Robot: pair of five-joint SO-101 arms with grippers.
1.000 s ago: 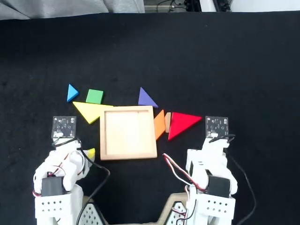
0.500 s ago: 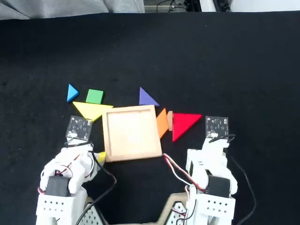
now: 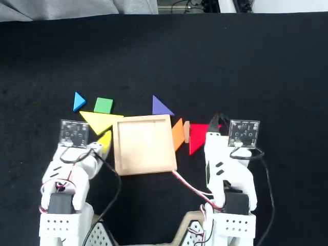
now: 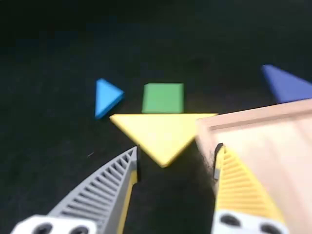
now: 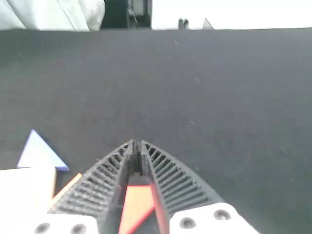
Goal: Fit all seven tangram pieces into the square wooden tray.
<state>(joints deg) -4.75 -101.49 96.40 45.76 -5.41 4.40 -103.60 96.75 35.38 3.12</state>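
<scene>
Your left gripper [image 4: 176, 150] stands wide, its fingers straddling the near tip of the yellow triangle [image 4: 158, 131]. One finger is over bare counter [image 3: 230, 61] and the other is hard by the wall of the wooden tray [image 3: 146, 146]; whether it touches, you cannot tell. That straddle looks set for a pinch on the point. The triangle lies flat with one end of its long edge meeting the tray's corner.

Your right gripper [image 5: 137, 146] has its fingers pressed together with nothing between them, poised over the red triangle [image 3: 197, 136]. This posture probably suits nudging better than grasping.

The tray holds nothing, and every piece lies outside it on the counter.

- **Green square:** The green square [image 3: 103, 105] sits just beyond the yellow triangle's long edge, so pushing the triangle away would likely drive it along.
- **Blue triangle:** The blue triangle [image 3: 78, 101] lies beside the green square.
- **Purple triangle:** The purple triangle [image 3: 161, 107] lies near the tray's far corner.
- **Orange piece:** The orange piece [image 3: 176, 134] rests against the tray's side, between the red triangle and the tray, blocking a straight slide in.
- **Pale sliver:** A pale sliver [image 3: 185, 132] lies between the orange piece and the red triangle, too small to identify.
</scene>
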